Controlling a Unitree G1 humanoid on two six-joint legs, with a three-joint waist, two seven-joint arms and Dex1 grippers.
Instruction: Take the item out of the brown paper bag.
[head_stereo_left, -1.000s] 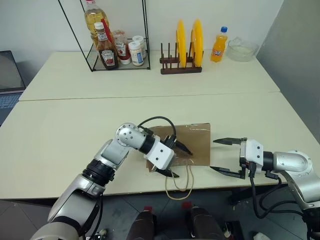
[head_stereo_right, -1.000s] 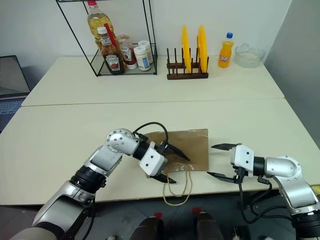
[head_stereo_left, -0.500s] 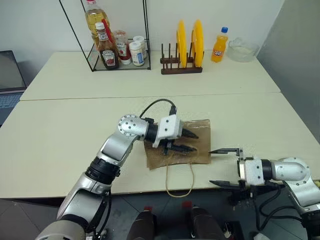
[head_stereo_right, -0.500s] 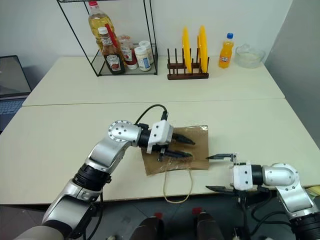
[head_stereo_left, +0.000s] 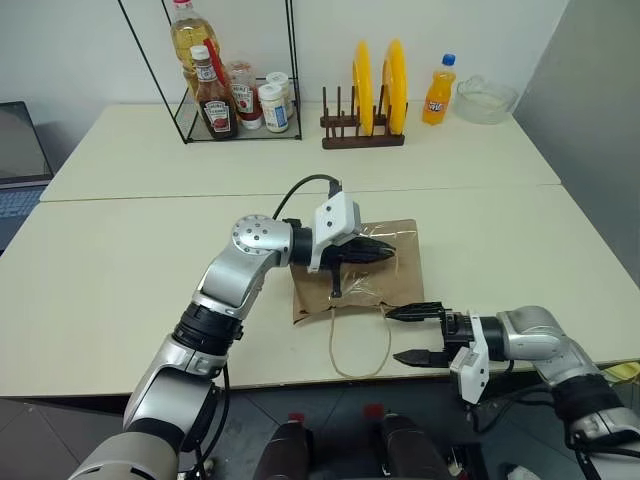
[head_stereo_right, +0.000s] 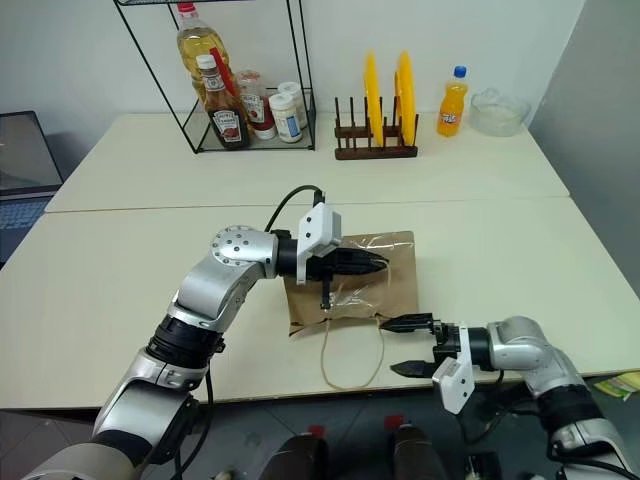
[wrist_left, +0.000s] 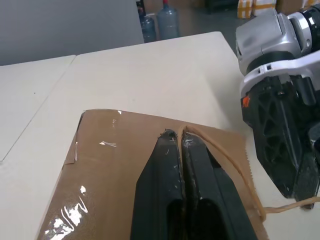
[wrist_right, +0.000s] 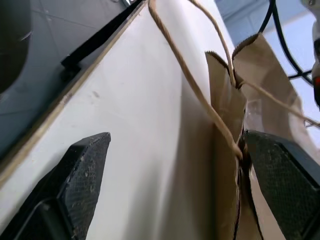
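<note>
The brown paper bag (head_stereo_left: 355, 285) lies flat near the table's front edge, its mouth toward me. One loop handle (head_stereo_left: 360, 345) reaches almost to that edge. My left gripper (head_stereo_left: 390, 250) reaches across the bag from the left, shut on the bag's other handle, whose cord (wrist_left: 225, 155) runs out from the fingertips. My right gripper (head_stereo_left: 405, 333) is open at the bag's near right corner, pointing left. Between its two fingers in the right wrist view stand the bag's open edge (wrist_right: 225, 100) and the handle. The item is hidden.
At the back stand a wire rack (head_stereo_left: 235, 100) with sauce bottles and jars, a plate rack (head_stereo_left: 365, 105) with yellow plates, an orange soda bottle (head_stereo_left: 437, 90) and a glass bowl (head_stereo_left: 485, 98). A laptop (head_stereo_left: 20, 150) is at the far left.
My left gripper has shut on the bag's handle, rolled and risen a little. My right gripper has moved left to the bag's mouth and stayed open.
</note>
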